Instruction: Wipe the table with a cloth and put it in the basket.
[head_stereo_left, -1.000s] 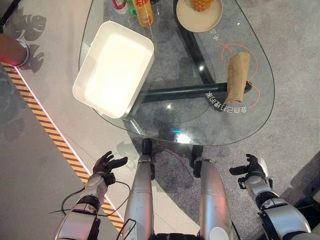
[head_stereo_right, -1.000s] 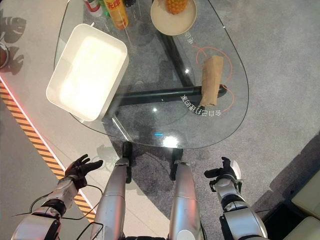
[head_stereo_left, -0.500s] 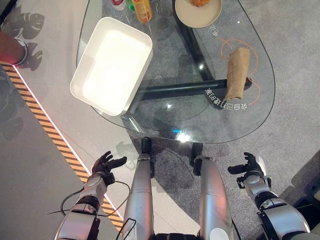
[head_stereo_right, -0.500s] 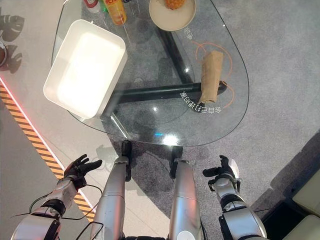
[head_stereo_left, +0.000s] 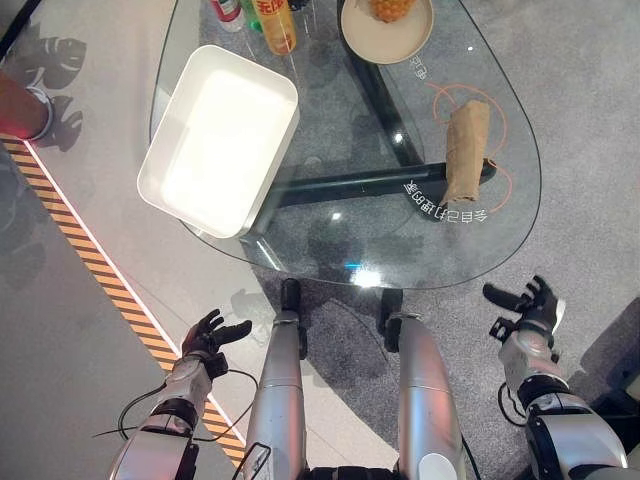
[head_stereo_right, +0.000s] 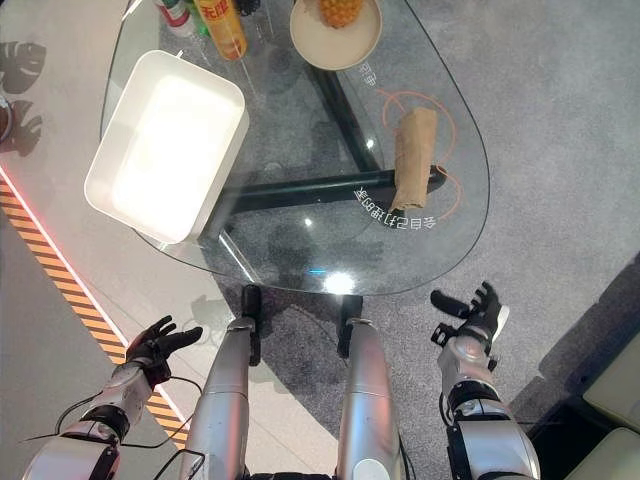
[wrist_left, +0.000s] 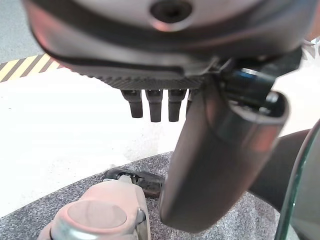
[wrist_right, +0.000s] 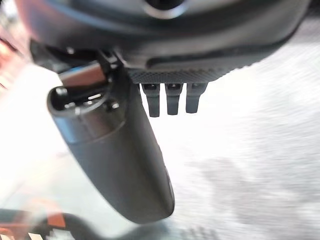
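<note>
Both hands hang low with fingers spread and empty, left hand (head_stereo_left: 208, 335), right hand (head_stereo_left: 530, 303); the cloth (head_stereo_left: 466, 154) sits well off on the glass table (head_stereo_left: 330, 250), so I reckon a long reach from the right could clip the rim; the basket (head_stereo_left: 218, 140) is far across too.

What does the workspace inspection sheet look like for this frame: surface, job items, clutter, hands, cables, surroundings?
Surface: glass table, rounded, on a dark frame.
Job's things: brown cloth rolled on the table's right side; white basket on its left, overhanging the edge.
Clutter: bowl holding a pineapple; bottles at the far edge.
Hands: left hand open, low by the floor stripe; right hand open, off the table's near right edge. Neither touches anything.
Cables: thin black ones by both forearms.
Surroundings: grey carpet; striped floor tape.
</note>
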